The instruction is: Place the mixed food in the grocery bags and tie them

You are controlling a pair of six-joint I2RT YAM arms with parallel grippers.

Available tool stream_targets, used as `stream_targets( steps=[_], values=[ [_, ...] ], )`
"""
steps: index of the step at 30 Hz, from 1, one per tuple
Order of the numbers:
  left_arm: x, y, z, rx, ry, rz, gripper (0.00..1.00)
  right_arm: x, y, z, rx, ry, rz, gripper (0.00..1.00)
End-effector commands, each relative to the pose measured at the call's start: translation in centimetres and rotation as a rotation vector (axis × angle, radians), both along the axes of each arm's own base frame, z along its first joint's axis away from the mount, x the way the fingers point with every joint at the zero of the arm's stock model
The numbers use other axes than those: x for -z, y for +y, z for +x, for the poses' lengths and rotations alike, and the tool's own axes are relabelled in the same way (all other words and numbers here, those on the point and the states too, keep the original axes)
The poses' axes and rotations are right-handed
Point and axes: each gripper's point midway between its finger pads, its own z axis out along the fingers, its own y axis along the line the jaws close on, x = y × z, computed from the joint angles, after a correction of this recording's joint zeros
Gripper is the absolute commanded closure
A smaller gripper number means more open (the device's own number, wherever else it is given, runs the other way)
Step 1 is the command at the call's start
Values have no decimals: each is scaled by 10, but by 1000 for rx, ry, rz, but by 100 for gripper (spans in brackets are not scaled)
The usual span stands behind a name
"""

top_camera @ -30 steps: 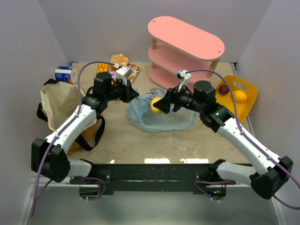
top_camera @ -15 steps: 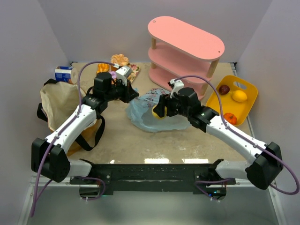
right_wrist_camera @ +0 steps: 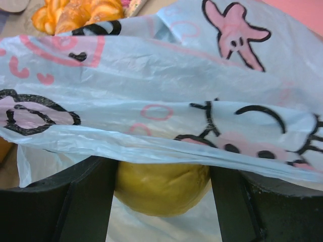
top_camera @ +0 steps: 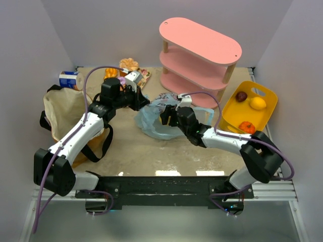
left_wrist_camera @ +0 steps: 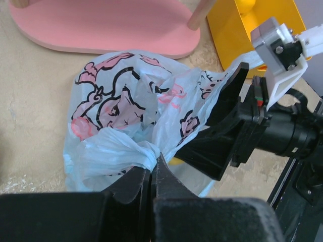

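Note:
The light-blue plastic bag (top_camera: 151, 121) with pink cartoon prints lies at the table's middle. My left gripper (top_camera: 140, 101) is shut on a bunched edge of the bag (left_wrist_camera: 128, 151) and holds it up; its jaws are pressed together. My right gripper (top_camera: 164, 117) reaches in under the bag's plastic (right_wrist_camera: 161, 91). It is shut on a yellow fruit (right_wrist_camera: 161, 186), which touches both fingers (right_wrist_camera: 86, 201). A bit of that fruit (left_wrist_camera: 174, 161) shows in the left wrist view beside the right gripper's black body (left_wrist_camera: 227, 136). The tan tote (top_camera: 63, 108) with black straps lies at the left.
A pink three-tier shelf (top_camera: 199, 50) stands behind the bag. A yellow basket (top_camera: 267, 108) at the right holds a purple fruit (top_camera: 241, 96), a yellow fruit (top_camera: 258, 103) and an orange one (top_camera: 247, 127). A blue-and-white can (top_camera: 69, 79) and pastries (top_camera: 128, 64) sit at the back left.
My right arm has swung left and lower with the yellow fruit, going from beside the bag to under its plastic. My left arm has stayed still, holding the bag.

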Motion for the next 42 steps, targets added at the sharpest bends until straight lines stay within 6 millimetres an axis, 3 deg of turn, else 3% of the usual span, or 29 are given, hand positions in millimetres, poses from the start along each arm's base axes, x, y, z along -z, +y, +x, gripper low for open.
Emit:
stream_targets(
  steps=[1,2,3,5,6,9,12,18,22,27,28,30,31,32,34,36,37,39,40,42],
  values=[
    [-24,-5,1,23,-66,-30,100,-31,13,25,108,-147,151,96],
    [-25,-4,1,22,-67,-30,100,-33,15,28,113,-146,154,93],
    [-23,-4,2,19,-67,-24,100,-25,14,29,127,-127,134,79],
    [-24,-2,3,11,-70,-20,100,-17,13,28,132,-111,118,65],
    [-23,-2,3,11,-69,-15,100,-15,12,27,130,-109,114,49],
    [-25,-2,2,12,-74,-18,100,-13,11,24,116,-103,88,28],
    [-26,-2,2,12,-76,-18,100,-15,10,24,106,-109,71,19],
    [-24,-2,3,10,-73,-13,100,-14,17,24,62,-106,40,11],
    [-24,1,5,-5,-80,-5,100,-20,22,16,17,-115,56,14],
    [-25,4,6,-20,-89,6,100,-36,36,-27,-139,-200,-74,21],
    [-25,4,5,-18,-89,5,100,-51,41,-41,-178,-240,-94,22],
    [-26,3,5,-18,-90,2,100,-51,33,-57,-200,-229,-140,21],
    [-26,3,5,-15,-91,0,100,-75,24,-65,-194,-258,-98,21],
    [-26,3,5,-15,-89,1,100,-71,11,-69,-173,-231,-128,21],
    [-27,3,4,-15,-90,-3,100,-91,-14,-72,-88,-237,-118,21],
    [-28,2,4,-13,-91,-7,100,-119,-46,-79,-8,-252,-115,19],
    [-28,2,3,-9,-91,-11,100,-143,-75,-71,139,-264,-118,18],
    [-29,1,2,-5,-89,-17,100,-144,-115,-72,236,-194,-216,19],
    [-28,0,2,0,-85,-20,100,-163,-143,-61,337,-183,-198,20],
    [-29,-1,1,4,-87,-27,100,-163,-173,-58,374,-133,-236,19]
  ],
)
